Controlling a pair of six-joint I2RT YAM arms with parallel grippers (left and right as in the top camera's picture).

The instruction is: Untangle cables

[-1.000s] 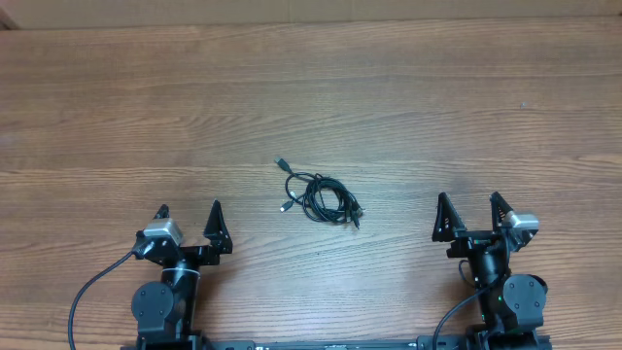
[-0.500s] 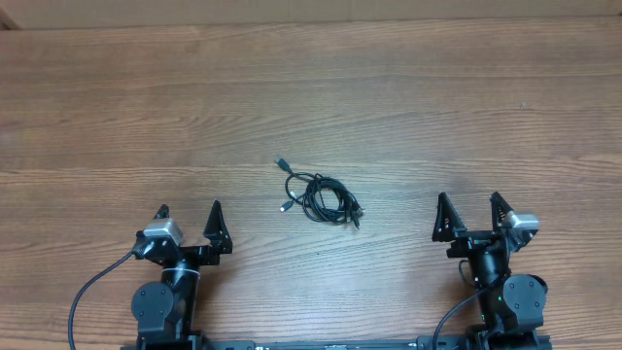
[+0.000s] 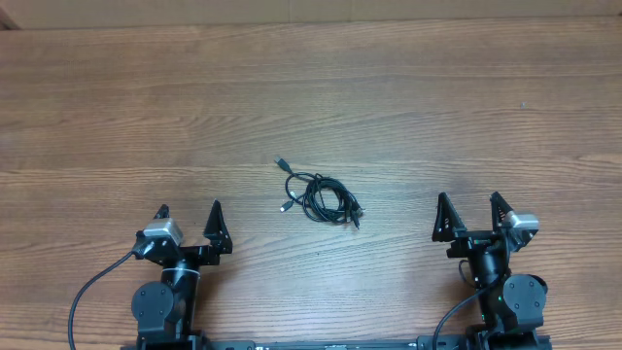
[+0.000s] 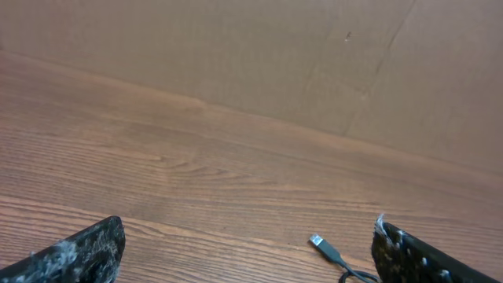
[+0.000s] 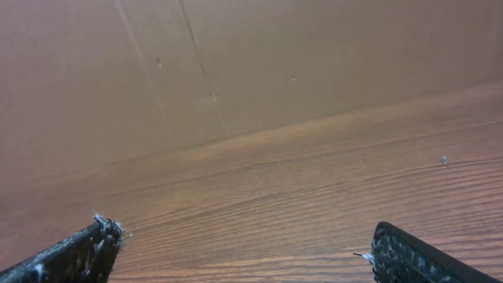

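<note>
The cables (image 3: 319, 197) lie as a small knot of thin black loops in the middle of the wooden table (image 3: 437, 107), with several plug ends sticking out. One plug end with a silvery tip (image 4: 325, 246) shows in the left wrist view, near the right finger. My left gripper (image 3: 189, 216) rests near the front edge, left of the knot, open and empty. On the other side, my right gripper (image 3: 470, 206) is also open and empty. In the right wrist view only bare wood lies between the fingertips (image 5: 405, 251); the cables are out of that view.
A brown cardboard wall (image 4: 236, 55) stands along the table's far edge. Thicker black wires (image 3: 92, 292) run from the arm bases at the front edge.
</note>
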